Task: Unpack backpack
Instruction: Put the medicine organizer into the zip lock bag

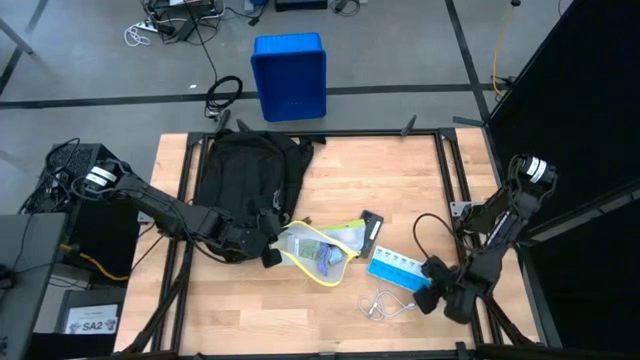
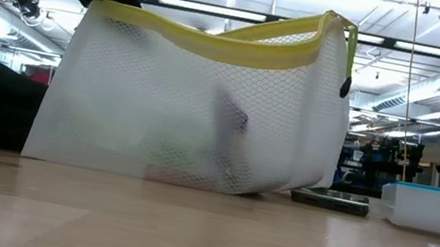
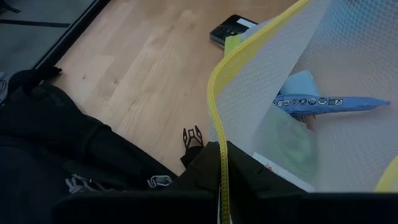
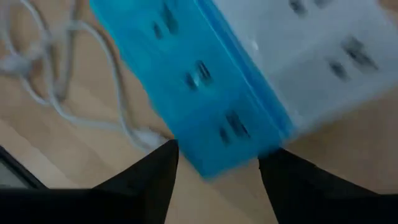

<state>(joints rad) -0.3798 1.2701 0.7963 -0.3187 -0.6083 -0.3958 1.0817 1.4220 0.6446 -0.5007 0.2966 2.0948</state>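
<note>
The backpack [image 1: 240,178] lies on the table's left part, with its long axis running from the far edge toward the near one. The left gripper [image 1: 268,250] is at the near end of it, just beside the bag's opening, so this arm is clearly the nearer one to the bag. Its jaws are together, clamped on the yellow rim of a white mesh pouch [image 1: 318,254]. The pouch extends away from these jaws toward the table's middle, and the backpack is behind and beside them.

The right gripper [image 1: 436,292] is well apart from the backpack, at the near right part of the table. Its jaws stand on both sides of the end of a blue and white box [image 1: 398,268], which lies straight ahead of them. From the right wrist view the jaws seem to touch the box, but I cannot tell if they press it firmly. A white cable [image 1: 385,304] lies just beside this gripper.

The inside of the backpack is hidden, so what remains in it I cannot say. In the low view the pouch fills only the middle.
</note>
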